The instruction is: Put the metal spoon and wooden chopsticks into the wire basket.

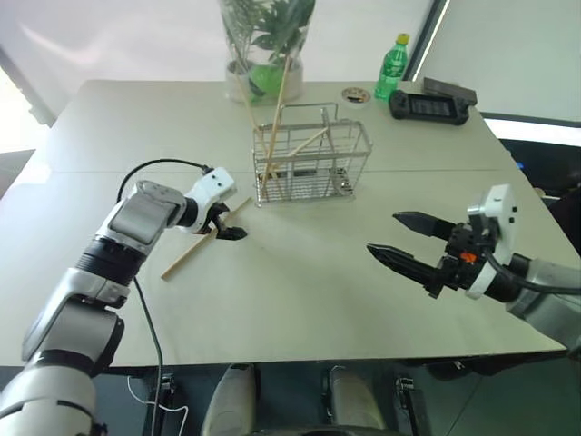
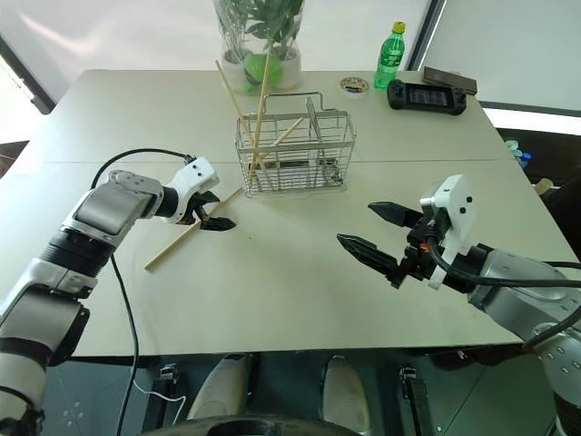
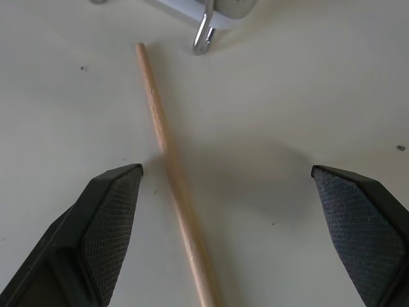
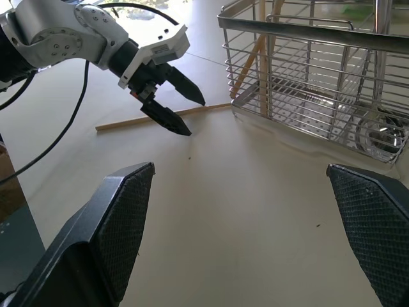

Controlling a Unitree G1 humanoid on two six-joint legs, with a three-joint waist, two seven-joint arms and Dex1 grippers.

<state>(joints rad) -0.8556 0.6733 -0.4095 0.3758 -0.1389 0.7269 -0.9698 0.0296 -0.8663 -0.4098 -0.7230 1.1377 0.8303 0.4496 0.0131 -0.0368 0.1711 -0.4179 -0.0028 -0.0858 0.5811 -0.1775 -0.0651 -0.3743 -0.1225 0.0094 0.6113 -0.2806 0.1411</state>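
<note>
Left gripper (image 1: 227,224) spread wide, straddling a table-lying chopstick (image 3: 171,171) — seemingly untouched; right gripper (image 1: 396,240) wide, empty.

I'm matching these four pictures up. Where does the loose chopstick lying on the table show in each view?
Left eye view: chopstick slants under the open left gripper.
Right eye view: same slant, left of the wire basket.
Left wrist view: runs between the fingers.
Right wrist view: flat behind the left gripper.
Shared landmark: the basket.
</note>
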